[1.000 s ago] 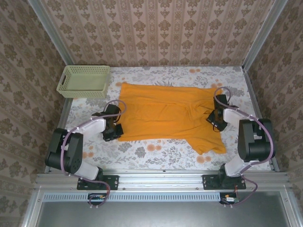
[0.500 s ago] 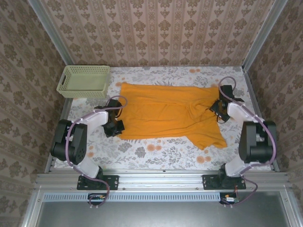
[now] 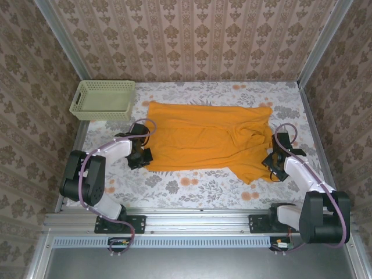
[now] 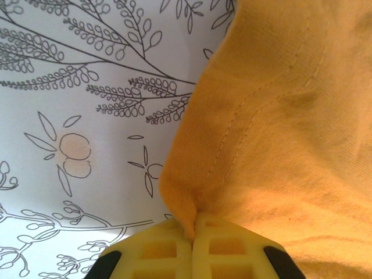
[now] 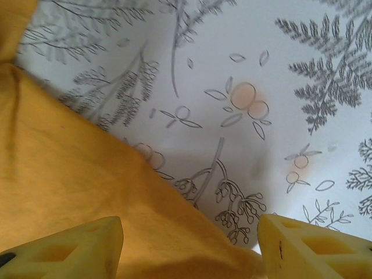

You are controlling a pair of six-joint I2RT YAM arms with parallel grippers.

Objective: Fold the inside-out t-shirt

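Patterned wallpaper closes in three sides, and the table (image 3: 192,189) under its floral cloth carries the t-shirt (image 3: 203,139), spread crosswise over the middle with a plain orange face up and no lettering that I can see. One part of it trails out toward the near right, and there are wrinkles on that side. The pale green basket (image 3: 102,100) sits at the far left corner, apart from the shirt. My left fingers (image 3: 143,156) are at the shirt's near-left edge, and on the left wrist view they are pressed together with a stitched fold of orange cloth pinched between them. My right fingers (image 3: 272,164) are at the tip of the trailing part. On the right wrist view they stand wide apart, with the cloth's edge running between them and bare table beyond, so nothing is gripped there. I judge this to be the set-up for a first fold, with one end held and the other not yet taken. The next move, I think, calls for lowering the right fingers around that edge, closing on cloth and not on the table cover, then lifting both ends together so the shirt does not drag or bunch
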